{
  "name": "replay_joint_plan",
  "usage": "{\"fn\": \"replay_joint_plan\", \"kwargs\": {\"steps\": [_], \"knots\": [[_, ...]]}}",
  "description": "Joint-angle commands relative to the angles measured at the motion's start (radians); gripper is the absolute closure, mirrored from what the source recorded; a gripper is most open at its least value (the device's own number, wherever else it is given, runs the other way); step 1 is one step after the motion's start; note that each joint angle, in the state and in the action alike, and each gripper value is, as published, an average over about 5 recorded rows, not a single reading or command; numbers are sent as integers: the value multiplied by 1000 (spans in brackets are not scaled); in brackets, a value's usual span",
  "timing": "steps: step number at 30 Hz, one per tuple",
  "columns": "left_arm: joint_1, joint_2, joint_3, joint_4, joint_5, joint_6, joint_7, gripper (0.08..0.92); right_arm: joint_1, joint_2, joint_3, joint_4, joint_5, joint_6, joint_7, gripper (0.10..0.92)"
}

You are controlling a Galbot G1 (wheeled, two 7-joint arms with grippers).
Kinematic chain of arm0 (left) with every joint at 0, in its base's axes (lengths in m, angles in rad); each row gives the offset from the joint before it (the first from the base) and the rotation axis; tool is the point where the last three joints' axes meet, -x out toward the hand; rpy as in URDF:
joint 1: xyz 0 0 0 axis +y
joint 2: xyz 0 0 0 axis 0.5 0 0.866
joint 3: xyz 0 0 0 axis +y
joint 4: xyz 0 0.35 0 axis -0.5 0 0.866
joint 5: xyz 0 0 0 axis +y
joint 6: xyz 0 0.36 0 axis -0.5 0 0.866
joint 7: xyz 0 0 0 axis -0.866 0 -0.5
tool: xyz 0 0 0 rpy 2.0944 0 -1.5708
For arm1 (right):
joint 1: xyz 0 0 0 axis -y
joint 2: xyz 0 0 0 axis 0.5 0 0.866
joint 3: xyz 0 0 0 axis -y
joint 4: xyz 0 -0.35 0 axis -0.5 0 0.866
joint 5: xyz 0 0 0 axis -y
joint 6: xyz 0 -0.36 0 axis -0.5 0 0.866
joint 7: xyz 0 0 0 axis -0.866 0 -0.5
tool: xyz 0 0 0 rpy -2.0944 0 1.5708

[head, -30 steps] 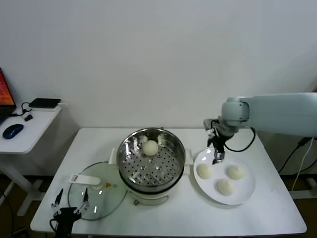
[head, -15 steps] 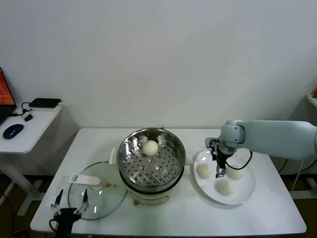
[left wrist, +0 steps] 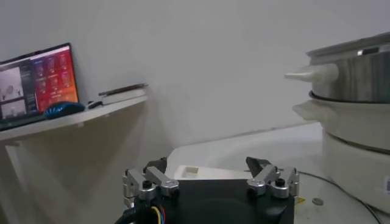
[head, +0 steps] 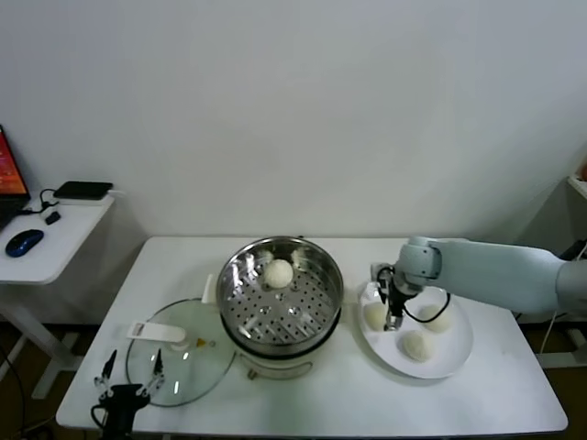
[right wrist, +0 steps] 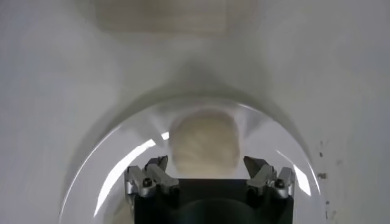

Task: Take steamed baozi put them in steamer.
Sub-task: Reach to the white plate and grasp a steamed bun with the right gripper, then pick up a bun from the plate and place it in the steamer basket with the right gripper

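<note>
One baozi (right wrist: 203,145) on the white plate (head: 451,360), nearest the steamer (head: 280,298), sits right between the right gripper (head: 393,320) fingers, spread wide and gripping nothing. Two more buns lie beside it; a fourth rests inside the steamer. Left gripper (head: 128,374) waits spread by the glass lid (head: 188,367).

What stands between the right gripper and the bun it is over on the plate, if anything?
Nothing visible does. The right gripper hangs open directly over the leftmost baozi on the white plate, with bare air between its fingers and the bun. The other two buns lie off to the side.
</note>
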Motion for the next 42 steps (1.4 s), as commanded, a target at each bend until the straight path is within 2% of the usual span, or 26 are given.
{"fn": "replay_joint_plan", "kwargs": {"steps": [1,14,22,32,42], "knots": [[3,-36,-1,-3,1,-1,0,177,-44,10,46,-32,-9,-3,1,209],[8,-34,-8,-14,-5,0,-1,177,44,9,5,4,18,-9,-39,347],[10,-29,-8,-15,-7,0,-1,177,350,26,-182,75,132,39,-134,355],[9,-29,-2,-36,-17,9,3,177,796,95,-320,297,365,32,-242,356],[18,-30,10,-45,-14,6,5,177,770,288,-139,254,516,-63,-241,358]]}}
